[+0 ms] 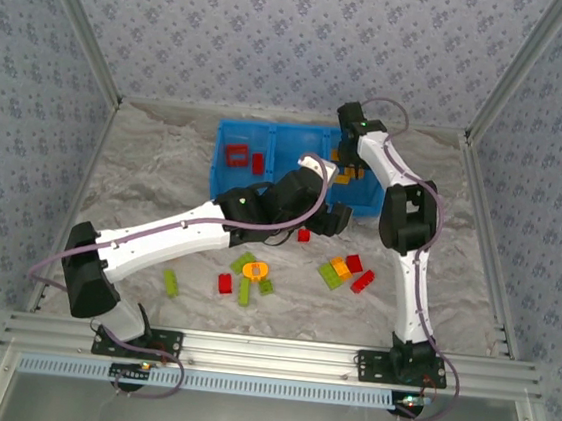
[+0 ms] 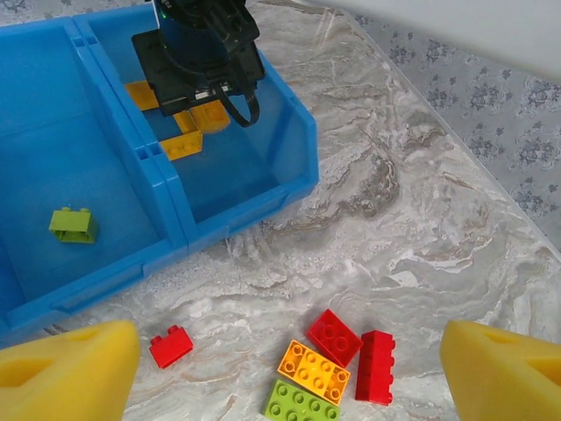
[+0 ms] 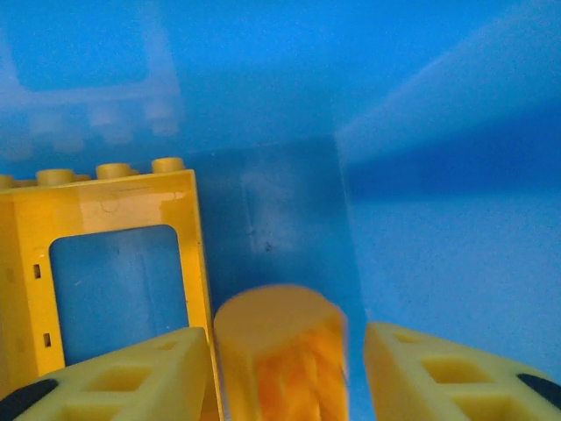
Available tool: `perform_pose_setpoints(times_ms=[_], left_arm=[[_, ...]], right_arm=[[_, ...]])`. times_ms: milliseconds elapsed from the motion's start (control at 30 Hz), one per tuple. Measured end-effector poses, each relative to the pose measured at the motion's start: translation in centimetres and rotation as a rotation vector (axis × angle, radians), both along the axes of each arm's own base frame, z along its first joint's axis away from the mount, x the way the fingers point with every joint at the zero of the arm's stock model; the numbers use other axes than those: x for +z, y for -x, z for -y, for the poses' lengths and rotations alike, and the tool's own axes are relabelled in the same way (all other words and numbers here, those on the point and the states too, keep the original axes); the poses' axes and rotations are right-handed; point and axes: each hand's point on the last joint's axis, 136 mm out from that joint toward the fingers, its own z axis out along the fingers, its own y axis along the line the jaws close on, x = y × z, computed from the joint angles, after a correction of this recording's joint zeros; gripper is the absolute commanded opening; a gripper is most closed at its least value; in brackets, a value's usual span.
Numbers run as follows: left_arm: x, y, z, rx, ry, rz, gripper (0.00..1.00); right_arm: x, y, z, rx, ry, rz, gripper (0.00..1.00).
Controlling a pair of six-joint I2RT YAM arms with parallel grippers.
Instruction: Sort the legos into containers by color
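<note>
Orange round lego (image 3: 280,329) loose btwn parted fingers (image 3: 421,368) of right pincer (image 3: 287,351) in right-end compt of bin (image 3: 438,219): lift straight up, clear of yellow frame (image 3: 105,197); left pincer (image 2: 289,338) spread, empty

**Camera arrangement.** The top external view looked down from above and behind the arm bases, covering the whole table (image 1: 166,158) and the blue bin (image 1: 285,156) at a distance. The left wrist view looked obliquely down from fairly near the table, past the left gripper (image 2: 287,373), towards the bin's near wall. The right wrist view sat very close inside the bin, behind the right gripper (image 3: 285,368). All three shared the right compartment. The first two shared the loose bricks (image 1: 345,273).
</note>
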Motion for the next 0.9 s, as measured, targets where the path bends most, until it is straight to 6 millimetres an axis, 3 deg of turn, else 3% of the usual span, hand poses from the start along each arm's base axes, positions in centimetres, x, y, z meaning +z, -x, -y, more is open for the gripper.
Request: perform_pose_setpoints(times_ms=[133,233,333,467,533,600,667,767,900], left_arm=[[0.0,-0.1,-0.3,0.014,-0.005,0.003,0.88],[-0.5,0.0,-1.9,0.059,-0.018,-0.015,0.87],[-1.3,0.0,-5.2,0.161,-0.039,-0.06,0.85],[-3.5,0.2,-12.2,0.368,-0.092,-0.156,0.83],[-5.5,1.0,-16.3,0.474,-0.131,-0.211,0.82],[-8.3,2.3,-20.7,0.58,-0.184,-0.279,0.79],[-11.1,3.8,-24.6,0.671,-0.231,-0.346,0.77],[-15.1,6.3,-29.5,0.792,-0.302,-0.45,0.73],[-18.5,8.7,-32.5,0.883,-0.355,-0.542,0.68]], right_arm=[[0.7,0.1,-0.3,0.008,0.005,0.01,0.62],[2.5,0.3,-0.6,0.012,0.009,0.034,0.59],[6.2,0.8,-1.0,0.02,0.0,0.094,0.57],[13.9,3.9,-2.9,0.068,-0.037,0.236,0.57],[17.3,6.9,-5.0,0.127,-0.075,0.313,0.57],[20.1,11.1,-8.2,0.225,-0.14,0.396,0.58],[21.3,15.9,-11.7,0.353,-0.232,0.462,0.59],[19.8,24.2,-17.3,0.617,-0.39,0.499,0.63],[14.6,34.1,-22.7,0.96,-0.516,0.471,0.64]])
